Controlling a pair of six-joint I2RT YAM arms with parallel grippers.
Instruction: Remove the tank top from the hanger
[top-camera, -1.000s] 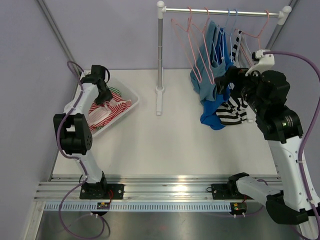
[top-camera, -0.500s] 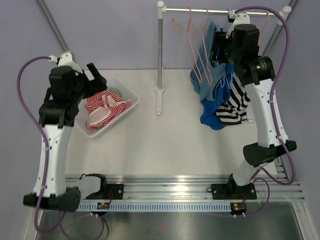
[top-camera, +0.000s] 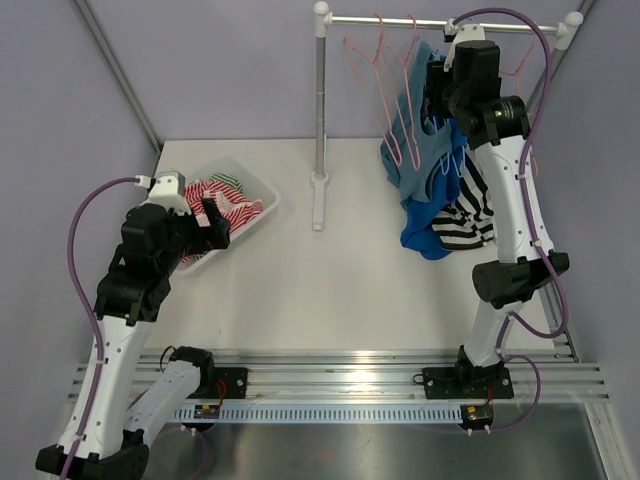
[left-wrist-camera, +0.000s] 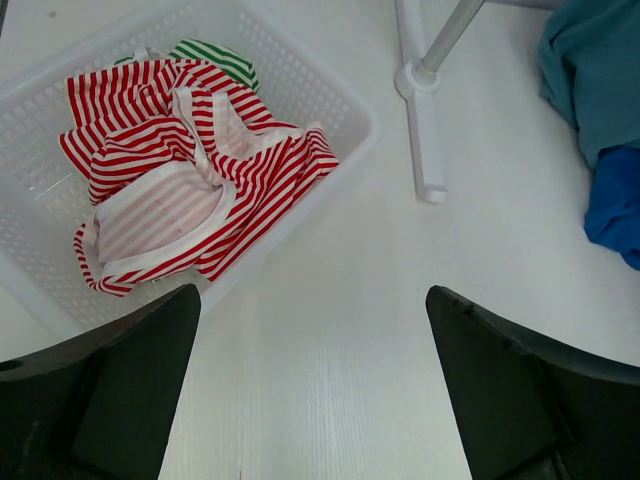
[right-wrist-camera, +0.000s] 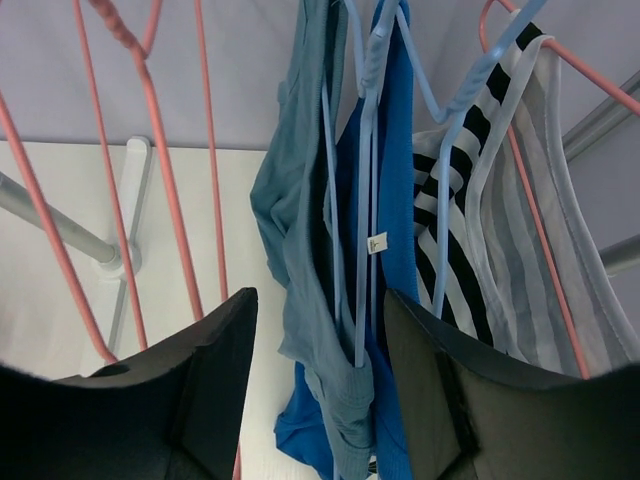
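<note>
Striped tops lie in the basket (far-left corner). Left gripper is spread, empty. Right gripper, jaws apart, is at the teal top, not yet unhooked.

Taken from above, clock set at table centre. Found open tabletop from 3 through 6 to 9 o'clock. Blocked at 10 o'clock by white basket, heaped with striped cloth. Blocked at 12 o'clock by rack post and its foot. Crowded at 1 to 2 o'clock under the rail: empty pink hangers, teal tank top, blue tank top and striped tank top, hung close together. Found narrow gaps only between straps. Right gripper hemmed by pink wire at its 9 o'clock and blue hanger at 2 o'clock.
</note>
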